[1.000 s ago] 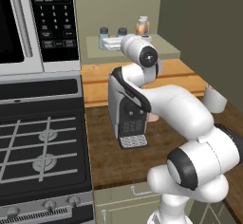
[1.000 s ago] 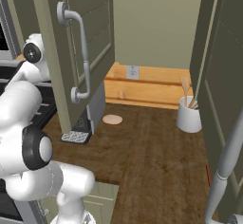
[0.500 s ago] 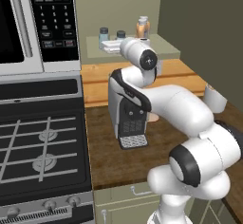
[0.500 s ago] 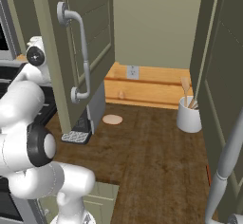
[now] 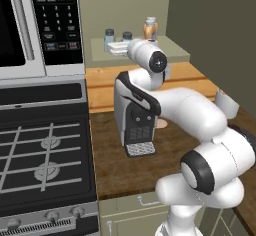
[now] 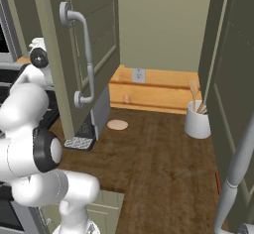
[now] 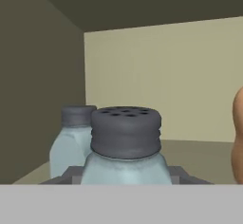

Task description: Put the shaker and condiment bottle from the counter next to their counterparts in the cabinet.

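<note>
The cabinet is standing open above the counter, and its door is swinging out across the right base view, hiding the shelf and most of the forearm. The white arm is reaching up from the lower right of the left base view. It is crossing in front of the coffee machine and covering the stretch of counter and back panel behind it.

At the shelf's front edge the gripper is closing on the shaker. The two dark fingertips are pressing against the glass on either side, just under the dark grey cap. The grey band is cutting off the shaker's base, so I cannot tell whether it is resting on the shelf board or hanging just above it. In the left base view the hand is blocking the glass body, and the dark cap is poking up above it.

The counterpart shaker, with its lighter blue-grey cap, is standing just behind and beside the held one, partly overlapped by it. The orange-tan counterpart bottle is standing further along the shelf, and the right edge of the hand view is cropping it to a sliver. A tiny tan shape is sitting against the honey-coloured back panel, too small to name.

Compared with a second ago, the wrist joint is sitting slightly lower in both base views. The held shaker's cap is slightly lower and further left, while the other shaker and the bottle are keeping their places on the shelf.
</note>
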